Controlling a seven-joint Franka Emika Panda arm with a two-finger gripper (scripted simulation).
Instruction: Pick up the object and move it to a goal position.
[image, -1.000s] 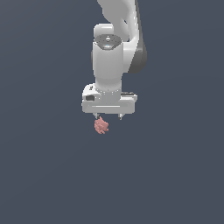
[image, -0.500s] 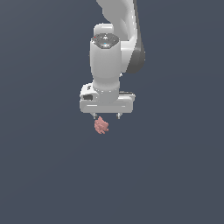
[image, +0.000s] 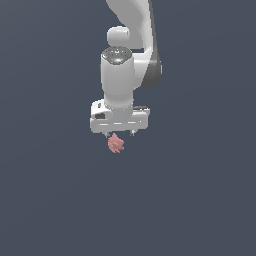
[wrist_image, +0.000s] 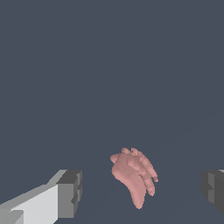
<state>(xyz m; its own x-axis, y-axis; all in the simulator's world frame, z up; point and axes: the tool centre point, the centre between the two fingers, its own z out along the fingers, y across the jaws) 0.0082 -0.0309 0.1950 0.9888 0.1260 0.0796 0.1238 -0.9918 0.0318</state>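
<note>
The object (image: 115, 144) is a small salmon-pink knobbly clump lying on the dark grey floor. In the exterior view it shows just under my white gripper (image: 120, 135), not covered by the hand. In the wrist view the object (wrist_image: 131, 173) lies between my two fingers, nearer the middle, with a clear gap on each side. One finger (wrist_image: 65, 194) and the other finger (wrist_image: 213, 187) stand wide apart and touch nothing. My gripper (wrist_image: 141, 189) is open and empty.
A plain dark grey floor (image: 200, 200) lies all around. The white arm (image: 130, 30) rises above the hand towards the top of the exterior view.
The hand has come down a little over the object. The object has not moved. The fingers have stayed open.
</note>
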